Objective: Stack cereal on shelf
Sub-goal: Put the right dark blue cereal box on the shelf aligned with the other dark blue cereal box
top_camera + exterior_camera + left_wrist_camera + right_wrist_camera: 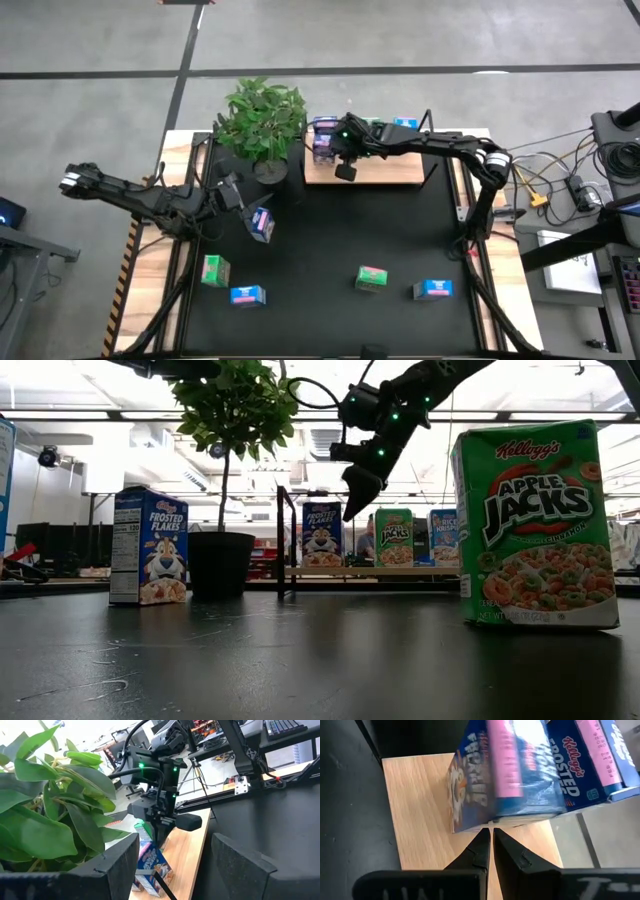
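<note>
a: the boxes look light, stiff card, easy to dent; best pinched across the narrow sides; small, dark blue, green and light blue, bright labels.

b: and where?

a: three or so on the shelf (385,170), five on the mat (330,240); right gripper (345,171) over the shelf, fingers together, empty; left gripper (232,192) by the plant (262,118), parted, empty.

light, smooth wood shelf (425,805); glossy cardboard cereal (535,525) (printed); matt black table mat (330,240).
</note>
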You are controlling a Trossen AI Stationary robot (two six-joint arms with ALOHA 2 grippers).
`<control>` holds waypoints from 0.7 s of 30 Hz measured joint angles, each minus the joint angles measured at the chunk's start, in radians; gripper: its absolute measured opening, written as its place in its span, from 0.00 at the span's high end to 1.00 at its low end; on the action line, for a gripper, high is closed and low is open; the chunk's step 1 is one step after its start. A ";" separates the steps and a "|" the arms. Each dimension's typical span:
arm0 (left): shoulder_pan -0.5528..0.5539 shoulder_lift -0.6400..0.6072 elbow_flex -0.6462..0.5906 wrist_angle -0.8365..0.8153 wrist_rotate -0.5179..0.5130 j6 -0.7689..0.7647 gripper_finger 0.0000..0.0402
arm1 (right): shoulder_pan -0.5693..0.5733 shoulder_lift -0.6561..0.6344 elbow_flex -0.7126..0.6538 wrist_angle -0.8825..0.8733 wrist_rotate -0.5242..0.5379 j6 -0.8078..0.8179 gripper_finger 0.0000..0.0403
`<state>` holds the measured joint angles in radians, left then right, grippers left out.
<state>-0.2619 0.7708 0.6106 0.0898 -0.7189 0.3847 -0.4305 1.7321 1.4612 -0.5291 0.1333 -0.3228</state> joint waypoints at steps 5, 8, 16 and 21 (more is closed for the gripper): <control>0.000 0.000 0.000 0.000 0.000 0.000 0.42 | 0.000 0.000 0.000 0.000 0.000 -0.001 0.97; 0.000 0.000 0.000 0.000 0.000 0.000 0.42 | 0.000 0.000 0.000 -0.004 0.000 -0.002 0.97; 0.000 0.000 0.000 0.000 0.000 0.000 0.42 | -0.003 0.000 0.000 0.031 0.019 -0.024 0.97; 0.000 0.000 0.000 0.000 0.000 0.000 0.42 | -0.011 -0.001 0.000 0.031 0.077 -0.053 0.97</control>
<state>-0.2619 0.7708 0.6106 0.0898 -0.7189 0.3843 -0.4417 1.7314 1.4612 -0.4978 0.2104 -0.3756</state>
